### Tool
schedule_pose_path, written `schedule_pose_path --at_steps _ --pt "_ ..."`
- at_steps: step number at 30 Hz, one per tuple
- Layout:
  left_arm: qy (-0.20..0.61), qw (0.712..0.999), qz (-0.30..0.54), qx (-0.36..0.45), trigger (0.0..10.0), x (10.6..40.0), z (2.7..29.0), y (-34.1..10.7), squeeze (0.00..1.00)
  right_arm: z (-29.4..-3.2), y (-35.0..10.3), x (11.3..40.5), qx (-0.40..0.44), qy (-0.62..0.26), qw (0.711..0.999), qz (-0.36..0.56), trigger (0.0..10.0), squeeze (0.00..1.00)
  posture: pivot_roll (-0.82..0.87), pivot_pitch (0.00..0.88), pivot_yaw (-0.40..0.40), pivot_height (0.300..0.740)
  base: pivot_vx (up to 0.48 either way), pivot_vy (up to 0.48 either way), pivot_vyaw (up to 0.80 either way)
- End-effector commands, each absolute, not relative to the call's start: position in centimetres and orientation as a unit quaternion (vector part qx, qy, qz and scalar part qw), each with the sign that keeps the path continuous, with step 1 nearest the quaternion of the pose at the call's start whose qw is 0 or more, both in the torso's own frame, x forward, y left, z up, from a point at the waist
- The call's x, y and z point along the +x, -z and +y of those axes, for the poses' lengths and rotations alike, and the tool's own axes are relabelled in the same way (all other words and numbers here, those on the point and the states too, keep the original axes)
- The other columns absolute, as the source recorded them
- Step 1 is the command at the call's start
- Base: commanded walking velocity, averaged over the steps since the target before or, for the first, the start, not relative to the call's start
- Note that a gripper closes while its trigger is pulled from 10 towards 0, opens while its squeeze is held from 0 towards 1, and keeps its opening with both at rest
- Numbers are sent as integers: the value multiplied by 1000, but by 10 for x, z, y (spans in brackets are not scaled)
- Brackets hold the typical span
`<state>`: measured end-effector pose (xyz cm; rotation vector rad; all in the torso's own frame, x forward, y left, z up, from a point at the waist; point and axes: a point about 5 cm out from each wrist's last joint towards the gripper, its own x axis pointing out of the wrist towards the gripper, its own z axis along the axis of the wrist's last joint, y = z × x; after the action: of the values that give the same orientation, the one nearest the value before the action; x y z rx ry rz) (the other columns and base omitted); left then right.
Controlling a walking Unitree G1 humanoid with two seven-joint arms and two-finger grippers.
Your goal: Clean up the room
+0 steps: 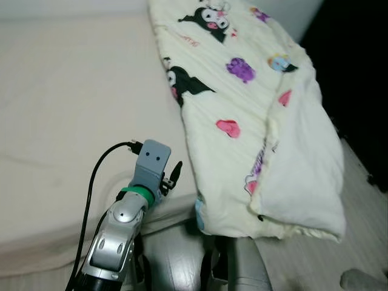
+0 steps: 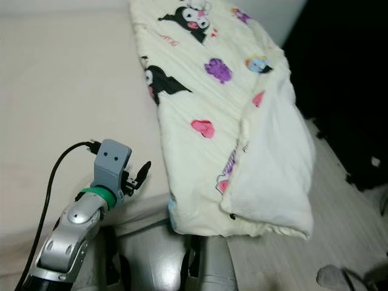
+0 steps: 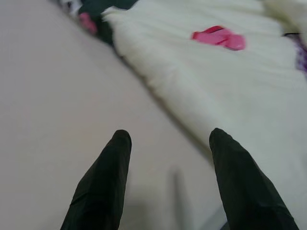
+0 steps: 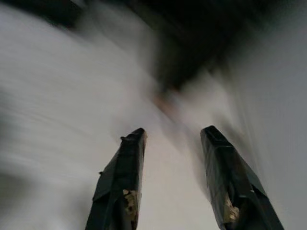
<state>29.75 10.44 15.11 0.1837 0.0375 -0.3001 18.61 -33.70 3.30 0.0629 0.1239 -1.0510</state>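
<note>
Right wrist view badly smeared: right gripper with fingers parted over a pale blurred surface and dark patch, nothing identifiable between them. Cream cartoon-print blanket, folded lengthwise, lies along the right side of the beige bed, its near end overhanging the foot toward pale wood floor and a dark area beyond. Left gripper hangs over bare sheet just beside the blanket's left edge, fingers spread, holding nothing.

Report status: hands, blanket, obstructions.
Left hand open, over the beige mattress, beside the folded cream cartoon-print blanket. Right hand open, view blurred. Blanket untouched, overhanging the bed end. Nothing between hand and blanket.
</note>
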Motion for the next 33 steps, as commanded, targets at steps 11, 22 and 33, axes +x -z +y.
schedule_pose_path --at_steps 11,22,33 --pt "154 983 29 92 10000 295 104 -145 0 -224 -182 308 -101 67 970 -211 10000 0 80 236 -20 599 0 0 0" --pt "136 985 32 106 10000 288 118 -150 0 -127 -130 357 54 -251 966 -1 10000 0 202 294 -6 599 0 0 0" --pt "122 985 42 111 10000 277 127 -148 0 -191 -80 355 25 -43 987 150 10000 0 225 312 -11 599 0 0 0"
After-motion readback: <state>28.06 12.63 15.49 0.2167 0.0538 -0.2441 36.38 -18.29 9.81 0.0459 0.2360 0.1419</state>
